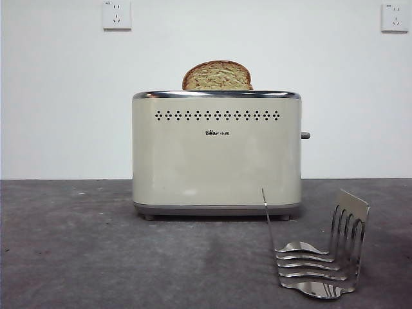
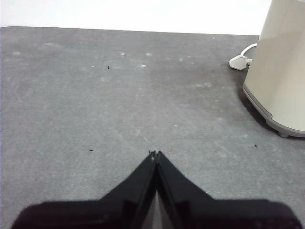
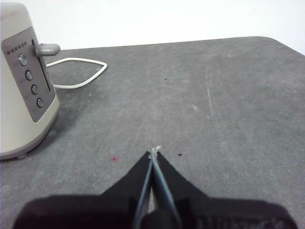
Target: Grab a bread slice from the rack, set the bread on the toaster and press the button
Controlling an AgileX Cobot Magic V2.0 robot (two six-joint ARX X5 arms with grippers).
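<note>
From the front, the toaster (image 1: 217, 154) is standing on the grey counter (image 1: 71, 257), and the slice of bread (image 1: 217, 76) is sitting upright in its top slot, its rounded crust poking above the chrome rim. The button (image 1: 305, 135) is sticking out of the toaster's narrow side. The rack (image 1: 322, 257) is resting empty on the counter, near the toaster's corner on that same side. Two wall sockets (image 1: 116, 14) are showing on the white wall behind.

In the left wrist view, the left pincer (image 2: 155, 153) is hovering clenched and holding nothing over bare counter, with the toaster's corner and a white plug (image 2: 238, 62) off to one side.

In the right wrist view, the right pincer (image 3: 154, 151) is likewise clenched and empty, facing the toaster's control panel (image 3: 31, 76), the lever and a white cord (image 3: 81, 71).
</note>
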